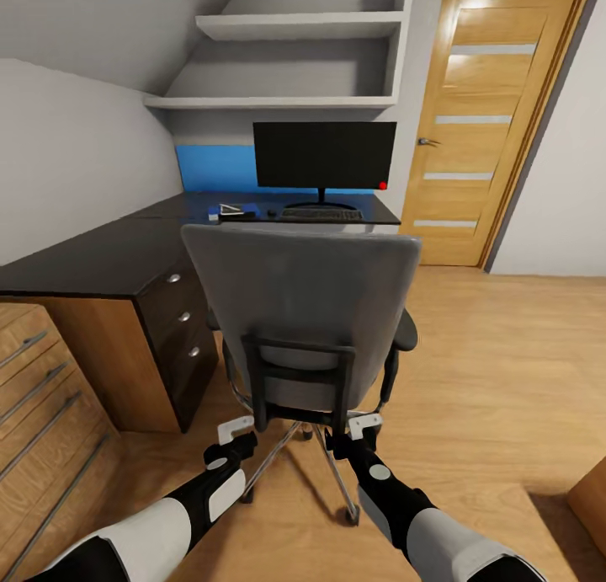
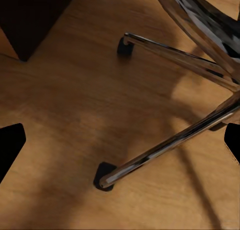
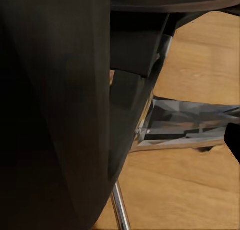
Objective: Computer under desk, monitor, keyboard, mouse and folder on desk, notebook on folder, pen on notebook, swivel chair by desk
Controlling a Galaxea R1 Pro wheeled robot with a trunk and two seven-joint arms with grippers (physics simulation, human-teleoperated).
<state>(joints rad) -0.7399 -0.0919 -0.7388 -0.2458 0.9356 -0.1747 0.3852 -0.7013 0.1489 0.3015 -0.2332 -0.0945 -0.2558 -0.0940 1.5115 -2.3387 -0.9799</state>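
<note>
The grey swivel chair (image 1: 303, 300) stands in front of me with its back toward me, close to the black desk (image 1: 93, 258). On the desk stand the monitor (image 1: 324, 154) and, before it, the keyboard (image 1: 321, 214) and a small dark mouse (image 1: 271, 214). Left of them lies the blue folder (image 1: 246, 210) with the pale notebook (image 1: 229, 209) on it; the pen is too small to make out. The computer is hidden. My left gripper (image 1: 236, 433) (image 2: 120, 140) is open above the chrome chair base (image 2: 165, 150). My right gripper (image 1: 364, 424) is open at the chair's black back frame (image 3: 60, 105).
A dark drawer pedestal (image 1: 181, 321) stands under the desk at the left, with a light wood cabinet (image 1: 34, 397) beside it. A wooden door (image 1: 488, 119) is at the back right. White shelves (image 1: 278, 102) hang over the desk. Open wood floor (image 1: 505, 355) lies to the right.
</note>
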